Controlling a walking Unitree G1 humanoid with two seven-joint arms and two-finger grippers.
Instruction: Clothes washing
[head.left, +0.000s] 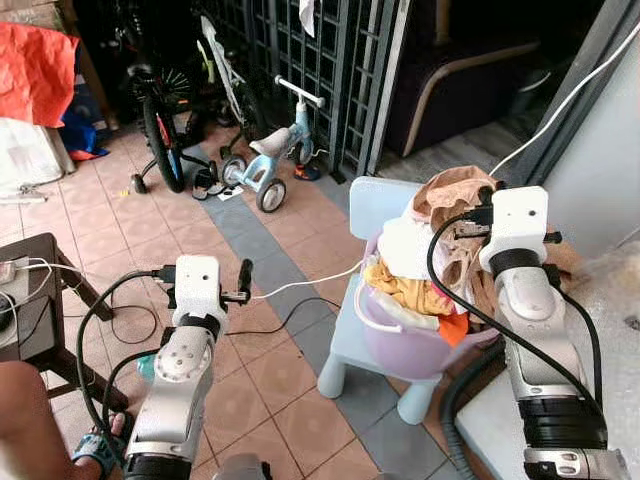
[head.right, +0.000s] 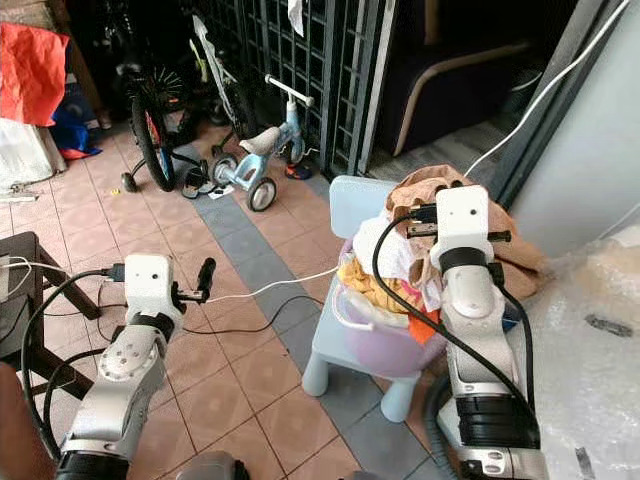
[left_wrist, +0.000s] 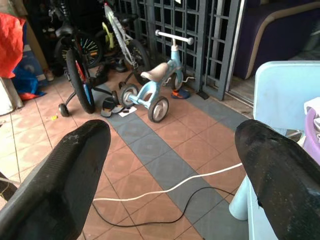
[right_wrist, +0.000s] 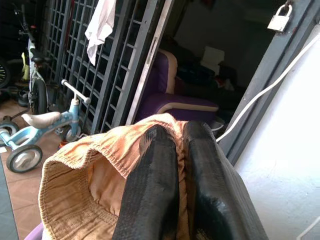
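Observation:
A purple laundry basket (head.left: 392, 335) heaped with yellow, white and orange clothes (head.left: 402, 288) stands on a light blue child's chair (head.left: 375, 205). My right gripper (right_wrist: 181, 136) is shut on a tan garment (head.left: 452, 193) with an elastic waistband, held at the top of the heap. In the right wrist view the garment (right_wrist: 90, 170) drapes around the closed fingers. My left gripper (left_wrist: 172, 134) is open with nothing in it. It hovers over the tiled floor, left of the chair, and its black fingers point ahead.
A blue tricycle (head.left: 270, 160) and a bicycle (head.left: 160, 120) stand before a metal gate (head.left: 330, 60). White and black cables (head.left: 300, 285) cross the floor. A dark table (head.left: 30, 300) and a person's leg (head.left: 30, 420) are at left. Bubble wrap (head.left: 610, 320) covers a surface at right.

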